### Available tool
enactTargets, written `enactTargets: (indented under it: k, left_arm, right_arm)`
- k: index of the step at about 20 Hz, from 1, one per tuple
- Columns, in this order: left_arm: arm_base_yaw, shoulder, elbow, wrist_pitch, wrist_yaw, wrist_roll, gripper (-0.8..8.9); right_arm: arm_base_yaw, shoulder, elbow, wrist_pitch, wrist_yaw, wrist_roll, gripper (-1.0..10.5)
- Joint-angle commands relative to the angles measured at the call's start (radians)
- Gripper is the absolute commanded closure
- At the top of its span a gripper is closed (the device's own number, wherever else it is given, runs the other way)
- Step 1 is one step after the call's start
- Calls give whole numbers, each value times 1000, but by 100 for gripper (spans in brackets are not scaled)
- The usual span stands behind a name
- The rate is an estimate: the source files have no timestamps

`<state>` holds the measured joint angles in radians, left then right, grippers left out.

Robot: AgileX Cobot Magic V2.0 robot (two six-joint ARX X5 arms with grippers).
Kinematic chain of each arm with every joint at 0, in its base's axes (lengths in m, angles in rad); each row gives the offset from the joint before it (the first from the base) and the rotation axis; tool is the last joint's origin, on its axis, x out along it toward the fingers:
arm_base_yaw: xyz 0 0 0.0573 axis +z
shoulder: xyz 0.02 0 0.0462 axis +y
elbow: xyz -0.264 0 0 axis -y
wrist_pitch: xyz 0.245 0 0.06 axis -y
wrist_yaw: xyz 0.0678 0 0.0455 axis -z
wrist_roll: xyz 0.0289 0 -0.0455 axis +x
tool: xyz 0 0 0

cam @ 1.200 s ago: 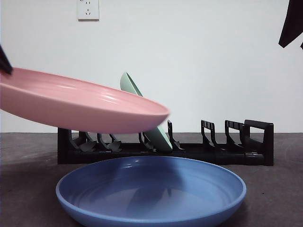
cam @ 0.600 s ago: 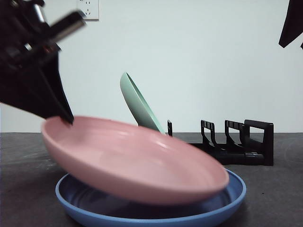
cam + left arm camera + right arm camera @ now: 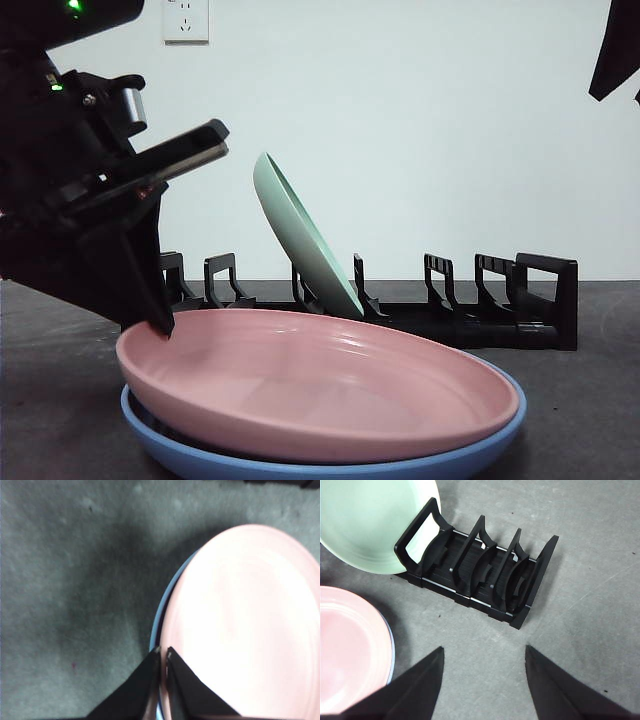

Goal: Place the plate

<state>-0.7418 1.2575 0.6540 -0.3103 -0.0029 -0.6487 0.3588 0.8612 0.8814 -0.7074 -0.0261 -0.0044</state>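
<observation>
Placement approx. complete: we see the pink plate (image 3: 320,395) nested in the blue plate (image 3: 330,462) on the surface (image 3: 590,400), in front of the rack (image 3: 470,300). Remaining: release + retract. Left pincer (image 3: 163,652) is clamped on the pink plate's rim. Right pincer (image 3: 484,652) idles above w/ jaws spread, holding nothing

Pink plate (image 3: 320,395), blue plate (image 3: 300,468), mint-green plate (image 3: 300,235), seemingly black rack (image 3: 480,300)

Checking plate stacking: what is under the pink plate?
The blue plate lies under the pink plate; only its rim shows, the inside is covered. The left hand grips the pink rim.
</observation>
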Motion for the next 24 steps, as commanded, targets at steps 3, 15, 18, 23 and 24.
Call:
enactTargets:
  k: [3,15,18,23,24]
  left_arm:
    - [-21,14,5,12,0,-19,726]
    - [31,-204,66,-107,-87,186,617]
    - [104,-307,107,-234,-228,372,617]
    - [321,-424,173,-180,-291,640,617]
    - [365,-435,185,-161,-290,657,617]
  right_arm:
    - [5,7,18,3,0,-10,688]
    - [5,7,18,3,-4,-3,688]
    - [5,9,18,4,-18,2,688]
    - [8,77,18,39,-146,50,688]
    - [12,102,22,54,-182,69,688]
